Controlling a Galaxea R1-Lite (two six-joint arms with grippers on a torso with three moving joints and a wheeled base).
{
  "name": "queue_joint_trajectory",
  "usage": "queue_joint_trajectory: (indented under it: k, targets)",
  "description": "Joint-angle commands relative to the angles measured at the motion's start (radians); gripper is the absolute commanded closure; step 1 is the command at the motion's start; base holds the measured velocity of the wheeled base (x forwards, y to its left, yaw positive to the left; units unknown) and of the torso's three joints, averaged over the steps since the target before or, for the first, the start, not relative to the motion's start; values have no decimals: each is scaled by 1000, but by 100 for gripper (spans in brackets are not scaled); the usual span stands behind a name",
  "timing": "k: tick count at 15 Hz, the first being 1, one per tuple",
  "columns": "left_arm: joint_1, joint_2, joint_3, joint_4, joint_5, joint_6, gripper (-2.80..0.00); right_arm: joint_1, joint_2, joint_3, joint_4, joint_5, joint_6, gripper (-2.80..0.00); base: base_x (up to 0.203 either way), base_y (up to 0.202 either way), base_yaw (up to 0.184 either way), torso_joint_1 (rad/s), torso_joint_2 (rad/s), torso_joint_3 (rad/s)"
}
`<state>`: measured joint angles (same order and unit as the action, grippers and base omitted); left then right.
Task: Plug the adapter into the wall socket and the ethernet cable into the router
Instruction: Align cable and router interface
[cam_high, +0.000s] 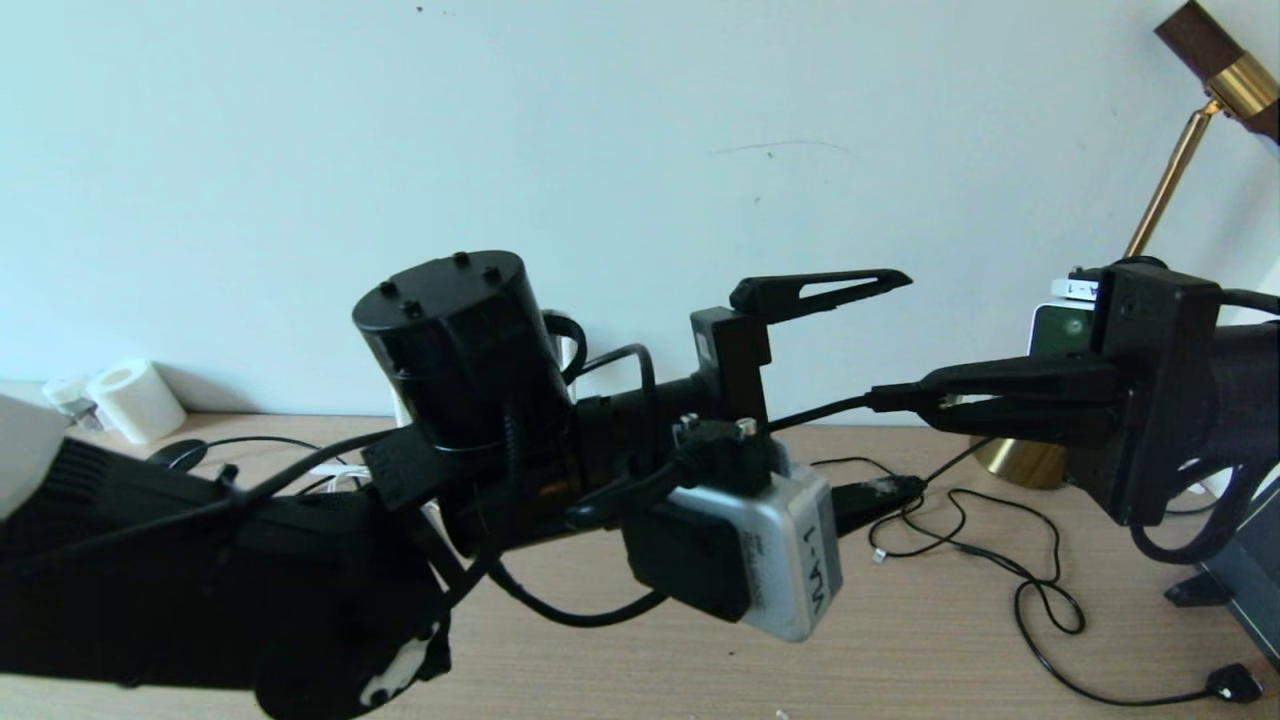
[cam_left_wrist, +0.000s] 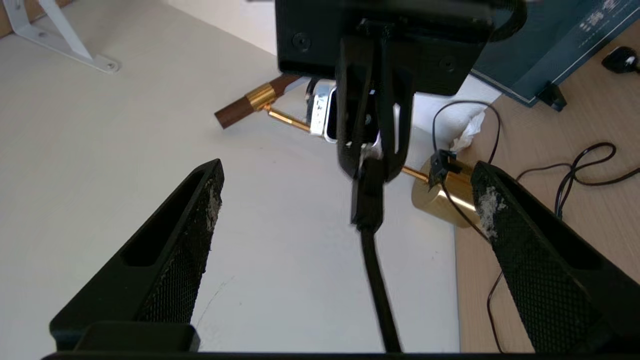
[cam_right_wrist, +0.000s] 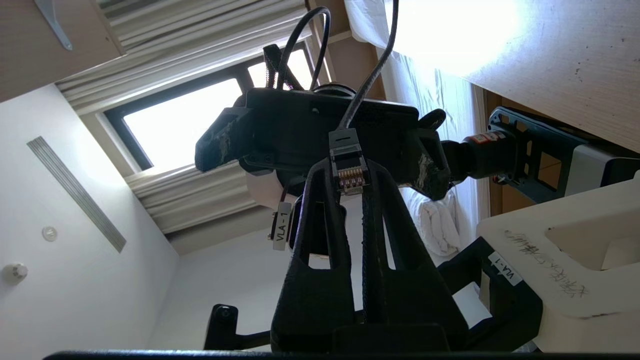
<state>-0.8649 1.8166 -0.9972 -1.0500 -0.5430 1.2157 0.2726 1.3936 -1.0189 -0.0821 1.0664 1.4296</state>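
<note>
Midair, the ethernet cable (cam_high: 830, 410) ran across the centre of the head view, its clip connector (cam_right_wrist: 348, 170) pinched at the tips of the right gripper (cam_high: 925, 403), which was clenched on it at centre right. Facing it, the left gripper (cam_left_wrist: 345, 200) stood spread wide with the cable between its fingers, not yet gripped. Neither router nor wall socket showed. Judging by this, a clean handover meant closing on the cable just behind the connector before the right let go.
</note>
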Motion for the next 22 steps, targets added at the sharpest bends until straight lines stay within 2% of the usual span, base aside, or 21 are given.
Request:
queue_joint_trajectory:
  k: [1,9,10,22]
  targets:
    - [0,14,-13,-5,-4,5,-280,0,1,0,-1,6,8,0,0,0,0,0,0,0]
    - [1,17,-8,-5,-3,2,-280,0,-3,7,-2,7,6,0,0,0,0,0,0,0]
    - [1,20,-6,-5,-3,2,0,0,-6,9,-2,7,6,0,0,0,0,0,0,0]
    - [-2,24,-6,-5,0,4,0,16,-25,19,-2,6,3,0,0,0,0,0,0,0]
